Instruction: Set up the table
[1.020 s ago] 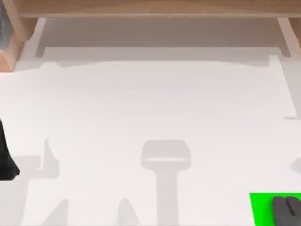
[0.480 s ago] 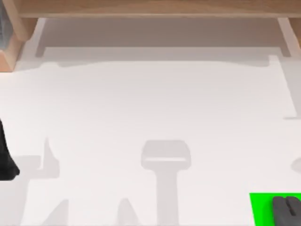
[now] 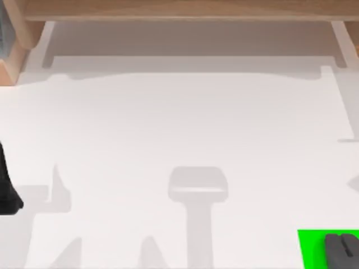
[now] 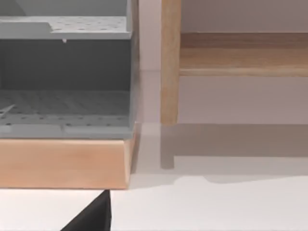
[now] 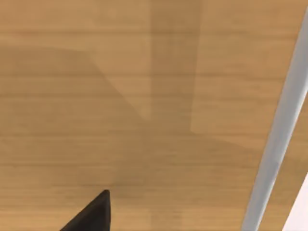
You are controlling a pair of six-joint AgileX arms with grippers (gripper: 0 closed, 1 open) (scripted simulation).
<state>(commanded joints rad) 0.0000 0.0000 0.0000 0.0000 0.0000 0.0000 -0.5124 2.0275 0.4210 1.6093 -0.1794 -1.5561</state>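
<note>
Below, table (image 3: 185, 123) by the left gripper's fingers, wooden floor by the right's.

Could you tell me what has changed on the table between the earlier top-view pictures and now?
Nothing has visibly changed. The left arm's end effector sits at the table's left edge as before, and a dark computer mouse stays on the green patch at the near right corner. Neither arm has taken hold of or let go of anything.
</note>
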